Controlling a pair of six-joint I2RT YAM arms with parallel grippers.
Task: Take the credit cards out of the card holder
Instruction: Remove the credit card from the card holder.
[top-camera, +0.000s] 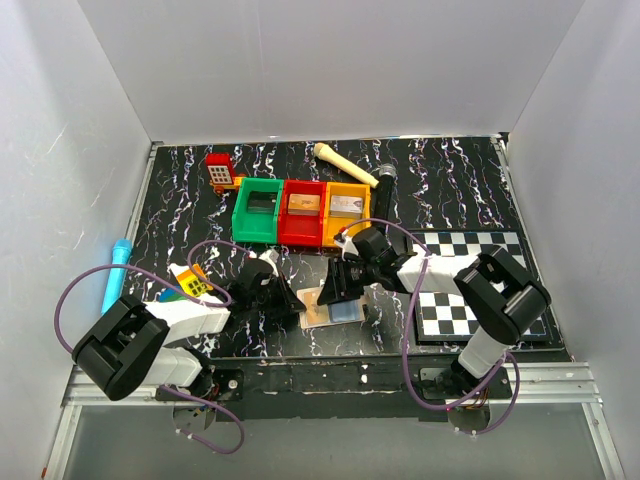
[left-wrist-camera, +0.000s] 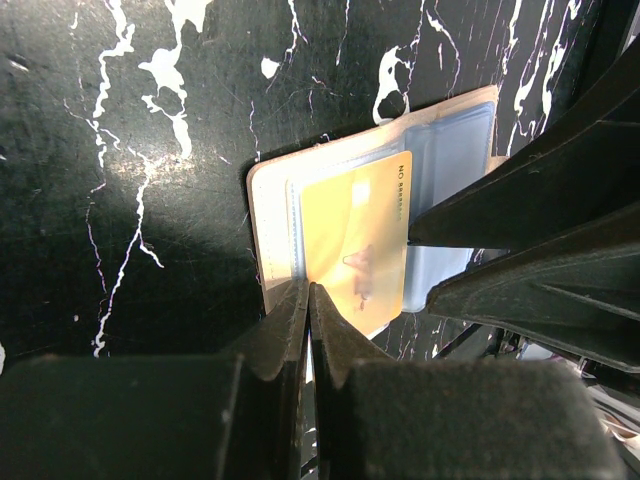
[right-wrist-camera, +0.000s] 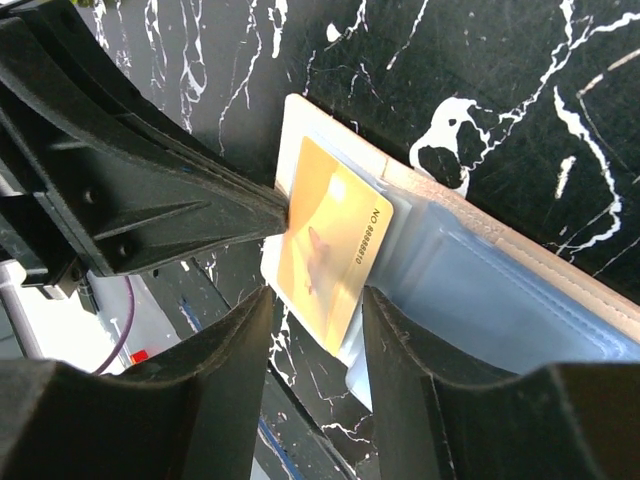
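On the black marbled table (left-wrist-camera: 150, 120), your left gripper (left-wrist-camera: 308, 290) is clenched at the yellow credit card (left-wrist-camera: 355, 230) in the open pale-blue card holder (left-wrist-camera: 455, 150); your right gripper (right-wrist-camera: 315, 295) straddles it, released.

Left gripper (left-wrist-camera: 308, 297) jaws are pinching credit card (left-wrist-camera: 355, 235) edge at 6 o'clock. Card holder (left-wrist-camera: 455, 150) is lying open on counter (left-wrist-camera: 130, 150), right gripper (left-wrist-camera: 424, 266) sitting at 3 o'clock.

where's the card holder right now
In the top view the card holder lies open at front centre of the table, between the left end effector and right end effector, with the red bin beyond it.
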